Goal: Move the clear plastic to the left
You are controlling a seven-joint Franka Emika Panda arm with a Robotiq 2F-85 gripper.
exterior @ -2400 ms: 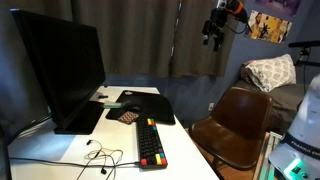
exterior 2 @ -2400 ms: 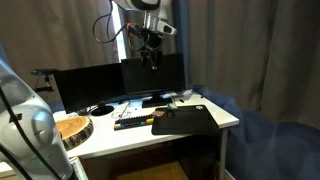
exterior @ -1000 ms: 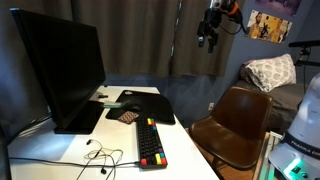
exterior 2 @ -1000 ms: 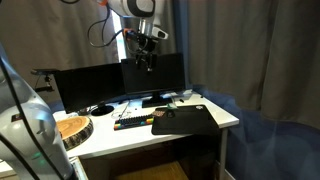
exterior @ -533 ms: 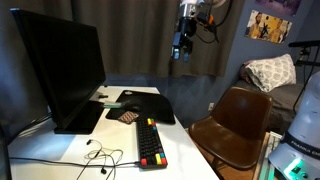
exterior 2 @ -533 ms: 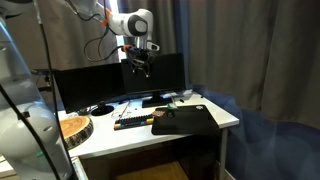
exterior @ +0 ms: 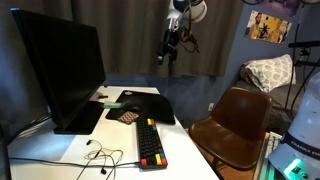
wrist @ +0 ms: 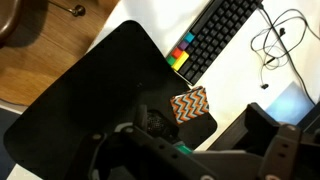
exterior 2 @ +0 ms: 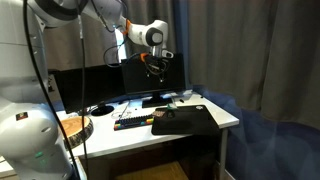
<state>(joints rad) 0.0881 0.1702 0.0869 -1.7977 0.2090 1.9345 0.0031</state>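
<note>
The clear plastic shows as a small pale, green-edged piece (exterior: 103, 97) at the back of the desk by the monitor's foot; it also shows in an exterior view (exterior 2: 179, 97). In the wrist view only a green sliver (wrist: 180, 147) shows, mostly hidden behind my gripper's body. My gripper (exterior: 165, 58) hangs high in the air above the desk's back part, well clear of everything, also seen in an exterior view (exterior 2: 155, 68). In the wrist view its jaws (wrist: 185, 140) stand apart with nothing between them.
A black monitor (exterior: 60, 70) stands on the white desk (exterior: 190, 150). A black mat (exterior: 145, 104) holds a zigzag-patterned coaster (wrist: 190, 104). A keyboard with coloured keys (exterior: 150, 143) and a thin black earphone cable (exterior: 100, 156) lie nearer. A brown chair (exterior: 235, 120) stands beside the desk.
My arm has swung sideways from near the curtain's upper part toward the space over the desk and has come somewhat lower. Nothing on the desk has moved.
</note>
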